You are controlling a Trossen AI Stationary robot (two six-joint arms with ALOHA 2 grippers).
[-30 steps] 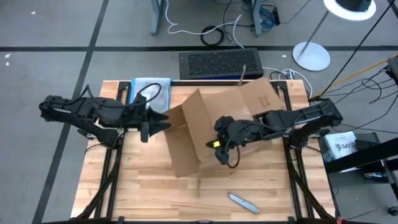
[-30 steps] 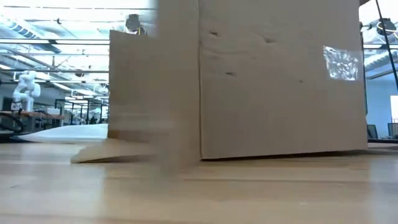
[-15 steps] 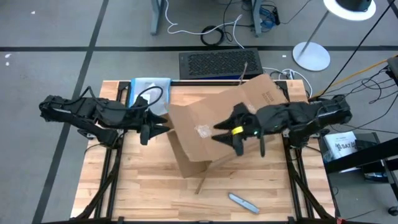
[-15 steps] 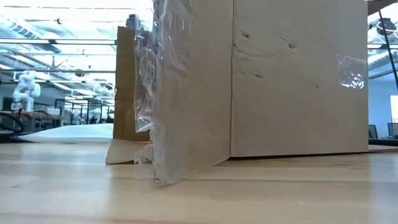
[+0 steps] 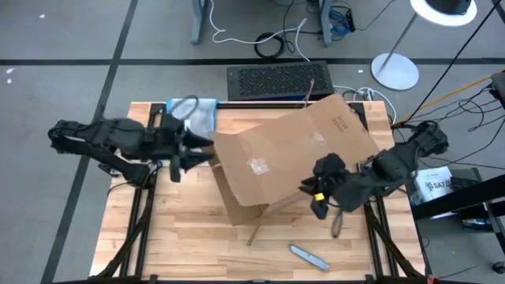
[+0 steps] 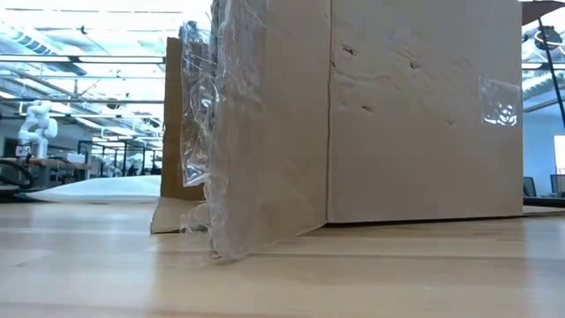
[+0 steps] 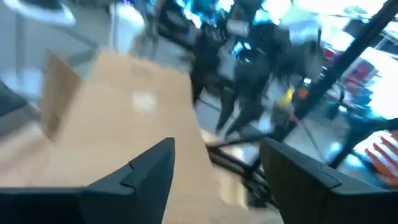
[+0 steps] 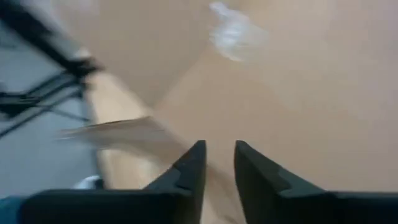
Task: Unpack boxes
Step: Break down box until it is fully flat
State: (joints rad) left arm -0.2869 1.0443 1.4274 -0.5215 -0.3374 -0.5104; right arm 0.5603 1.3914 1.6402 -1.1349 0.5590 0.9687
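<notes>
Leftmost, the left tool (image 5: 188, 155) hovers with fingers spread, empty, just beside the carton's (image 5: 296, 154) left edge; the carton lies tipped at mid-desk (image 5: 181, 244); the right tool (image 5: 319, 207), fingers narrowly parted and holding nothing, hangs beside its right front corner.

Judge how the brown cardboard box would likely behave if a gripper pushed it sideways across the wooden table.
The cardboard box would probably slide or tip easily: it looks tall and hollow, so likely light for its size. Its panels look stiff, but the open flap on the wooden table would likely bend or drag. The glossy tape could be slippery under fingers.
</notes>
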